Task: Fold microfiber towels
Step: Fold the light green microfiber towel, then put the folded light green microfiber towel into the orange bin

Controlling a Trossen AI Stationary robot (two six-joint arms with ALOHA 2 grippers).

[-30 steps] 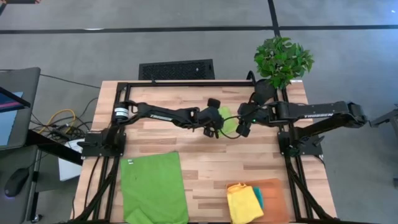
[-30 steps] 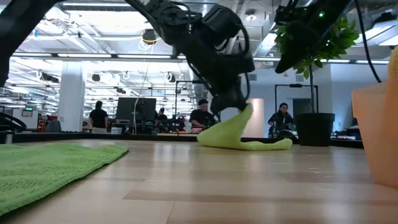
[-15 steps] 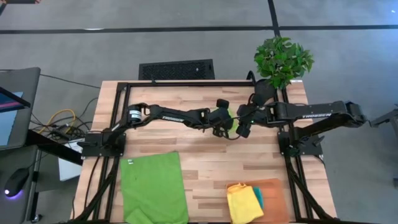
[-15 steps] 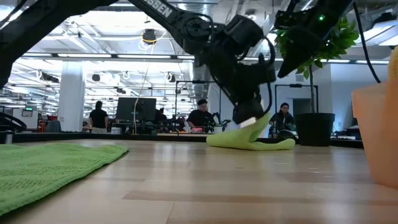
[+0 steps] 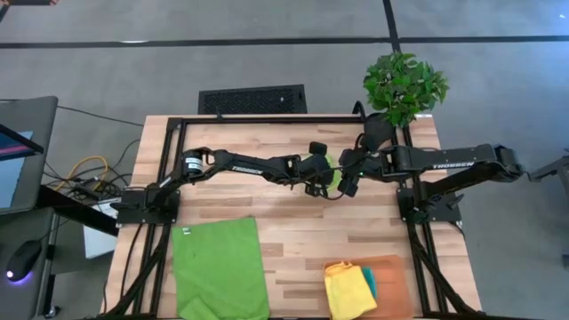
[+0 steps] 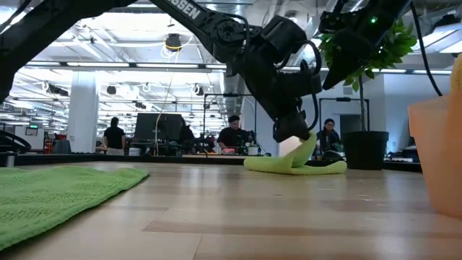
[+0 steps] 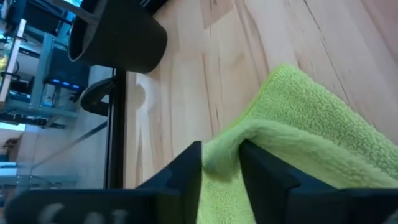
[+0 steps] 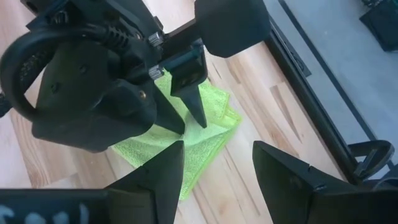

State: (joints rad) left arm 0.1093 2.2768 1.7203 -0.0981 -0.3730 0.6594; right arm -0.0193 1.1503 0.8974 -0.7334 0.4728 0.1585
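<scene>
High view. Wooden table [image 5: 293, 240] with black frame. Left pincer [image 5: 318, 180] and right pincer [image 5: 348, 185] meet near the table's centre, toward its far edge, over a small lime towel [image 5: 332, 172], mostly hidden by both. Large green towel [image 5: 219, 267] lies flat at the near left. Yellow towel [image 5: 348, 289] lies folded in an orange bin [image 5: 393, 276] at the near right, a teal towel [image 5: 369, 282] showing just beside it. Potted plant [image 5: 404, 86] at the far right corner.

Low view. Left pincer [image 6: 290, 131] comes down onto the lime towel [image 6: 294, 163], one edge still raised; the rest lies bunched on the table [image 6: 231, 209]. Green towel [image 6: 58, 195] spreads at the left. Plant [image 6: 364, 108] stands behind. People sit in the room beyond.

Left wrist view. Left pincer [image 7: 221, 165] is letting go of a fold of the lime towel [image 7: 305, 143], still between both fingers [image 7: 186, 168]. Black plant pot [image 7: 118, 37] stands farther off.

Right wrist view. Right pincer [image 8: 214, 165] hangs open above the table, fingers [image 8: 161, 171] spread apart, holding nothing. Left pincer [image 8: 186, 109] lets go of the lime towel [image 8: 186, 155] just ahead.
</scene>
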